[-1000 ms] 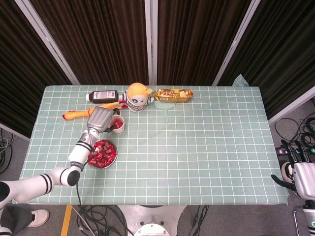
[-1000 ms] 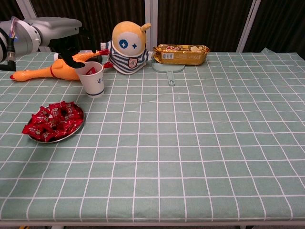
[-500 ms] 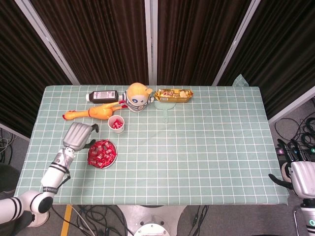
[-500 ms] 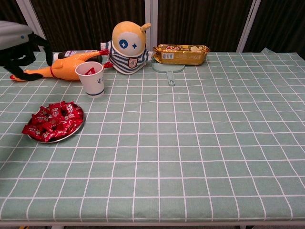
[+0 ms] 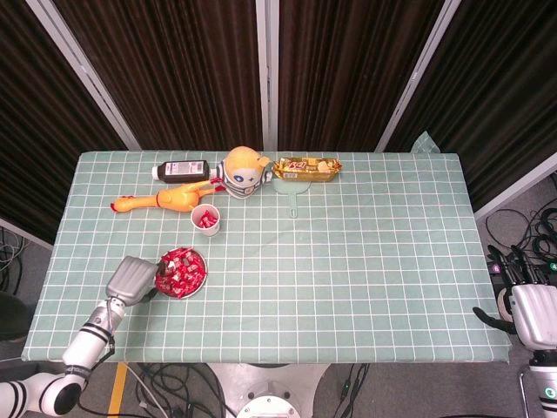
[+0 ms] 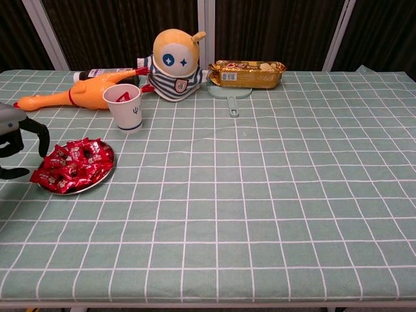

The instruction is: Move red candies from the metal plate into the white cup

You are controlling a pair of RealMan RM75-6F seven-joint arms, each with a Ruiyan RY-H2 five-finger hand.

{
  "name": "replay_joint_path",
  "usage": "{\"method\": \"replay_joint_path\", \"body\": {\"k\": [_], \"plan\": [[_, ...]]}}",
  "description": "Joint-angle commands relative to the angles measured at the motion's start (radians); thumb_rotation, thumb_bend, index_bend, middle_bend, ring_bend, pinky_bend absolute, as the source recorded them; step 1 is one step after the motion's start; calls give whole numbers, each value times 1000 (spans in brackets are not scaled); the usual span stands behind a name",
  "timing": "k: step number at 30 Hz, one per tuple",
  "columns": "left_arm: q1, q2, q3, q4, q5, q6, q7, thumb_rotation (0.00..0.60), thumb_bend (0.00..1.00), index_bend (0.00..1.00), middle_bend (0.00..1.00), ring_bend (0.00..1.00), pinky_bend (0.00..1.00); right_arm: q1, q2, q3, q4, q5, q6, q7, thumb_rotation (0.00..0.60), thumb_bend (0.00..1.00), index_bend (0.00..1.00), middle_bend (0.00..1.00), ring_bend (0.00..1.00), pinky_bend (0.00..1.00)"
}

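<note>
Left arm reaches forward from the lower left, forearm angled up to the right. Left hand, back upward, fingers apart and curved downward, holding nothing. Right hand low at far right, beyond the surface edge; finger posture unclear.

Green checked tablecloth, dark curtains behind, cables on grey floor
</note>
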Motion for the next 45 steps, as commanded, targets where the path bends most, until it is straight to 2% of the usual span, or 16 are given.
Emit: {"method": "replay_joint_path", "body": {"k": [1,15,25,39,45], "plan": [[7,-28,1,14,3,-11,12,600,313,495,1000,962,1000,3,-1,-1,0,0,-4,-1,600,29,25,208,9,204],[11,-91,-38,54,-82,-45,102,600,312,491,1000,962,1000,13,4,-7,-12,-7,-21,-13,600,29,25,208,8,203],[18,-101,-51,78,-83,-61,83,600,312,509,1000,962,1000,32,6,-25,-21,-28,-58,-32,600,31,28,210,9,202],[26,-108,-62,95,-60,-69,52,600,333,610,1000,963,1000,36,5,-27,-21,-21,-63,-27,600,30,28,210,9,202],[25,-88,-89,75,-29,-60,-10,600,338,616,1000,964,1000,37,6,-26,-19,-19,-62,-24,600,31,28,210,8,203]]}}
